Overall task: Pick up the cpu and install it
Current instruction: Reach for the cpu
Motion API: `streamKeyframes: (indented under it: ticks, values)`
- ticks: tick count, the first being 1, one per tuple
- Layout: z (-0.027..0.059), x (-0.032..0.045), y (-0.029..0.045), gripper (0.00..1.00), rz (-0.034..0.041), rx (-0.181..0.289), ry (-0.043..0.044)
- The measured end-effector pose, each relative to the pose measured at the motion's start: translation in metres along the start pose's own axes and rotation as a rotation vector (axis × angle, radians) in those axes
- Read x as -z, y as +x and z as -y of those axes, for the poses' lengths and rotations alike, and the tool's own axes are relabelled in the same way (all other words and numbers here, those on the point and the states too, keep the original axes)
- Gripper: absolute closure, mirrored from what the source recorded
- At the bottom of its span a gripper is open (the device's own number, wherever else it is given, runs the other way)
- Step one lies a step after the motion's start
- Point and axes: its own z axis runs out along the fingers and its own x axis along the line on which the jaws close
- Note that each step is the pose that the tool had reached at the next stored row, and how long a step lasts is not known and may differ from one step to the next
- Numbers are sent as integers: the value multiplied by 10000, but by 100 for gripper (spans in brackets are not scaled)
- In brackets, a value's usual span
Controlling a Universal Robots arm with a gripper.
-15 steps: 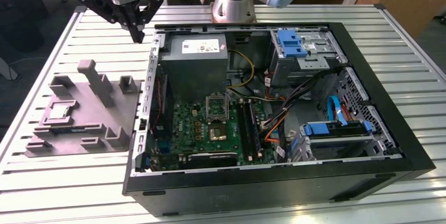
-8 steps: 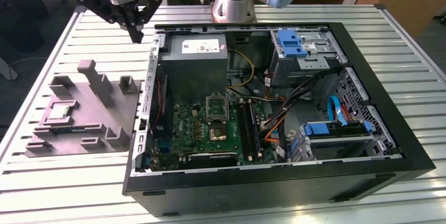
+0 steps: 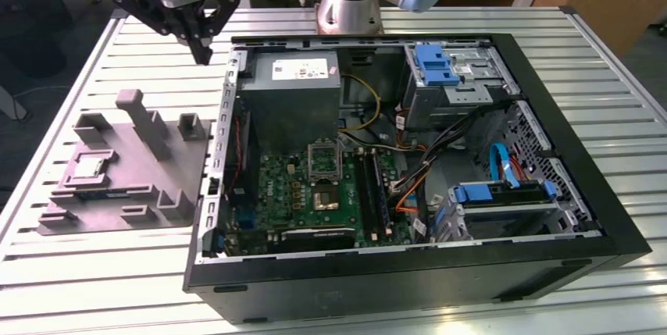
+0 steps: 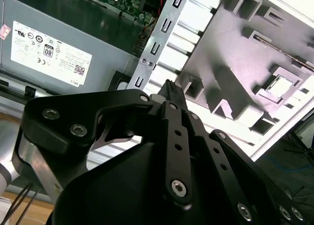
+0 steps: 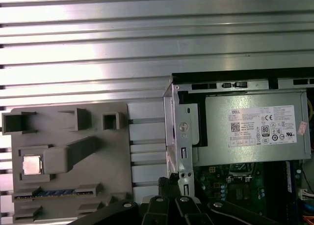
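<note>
While the arm hangs over the slatted table (image 3: 83, 288), nothing of the job looks done yet, by my read. Biggest item: the open PC case (image 3: 417, 288) on its side, mobo (image 3: 297, 194) exposed, PSU (image 3: 297, 93) at the end nearest the arm's base. Just beside the case, on the exterior view's left, sits the grey moulded tray (image 3: 156, 187). The gripper (image 3: 201, 55) hovers near the case's PSU-end corner, up off the table & well apart from the tray's chip pocket. Jaws look closed tip to tip w/ nothing between them. The second wrist view has the fingers (image 4: 172, 95) together too. And the cpu (image 3: 89, 165): flat in its tray pocket, silvery top up, untouched. First wrist view shows the cpu (image 5: 32, 164) seated there as well. So pick-up & install are both left to do.
</note>
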Motion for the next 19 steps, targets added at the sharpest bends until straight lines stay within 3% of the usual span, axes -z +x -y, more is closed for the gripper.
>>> streamKeyframes:
  ticks: [19]
  values:
    - [5,-2,60,89,1,0,-1]
